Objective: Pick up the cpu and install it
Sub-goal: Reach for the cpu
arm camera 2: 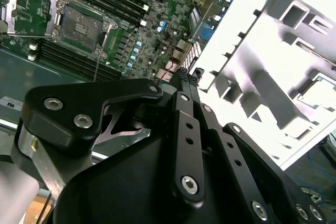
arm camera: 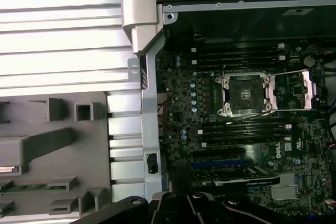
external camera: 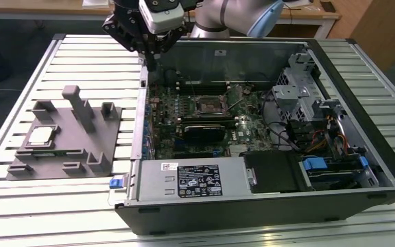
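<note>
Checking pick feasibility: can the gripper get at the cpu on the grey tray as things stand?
Probably yes: the cpu lies uncovered on the grey tray, posts beside, not over it; the gripper hangs over the case.

The arm [external camera: 235, 18] was rounded and silvery grey, with a pale blue joint cap. Its gripper [arm camera 2: 185, 74] was matte black, built of flat linkage bars pinned with silver hex-socket screws. A pale grey camera block [external camera: 162, 15] sat at the wrist.
</note>
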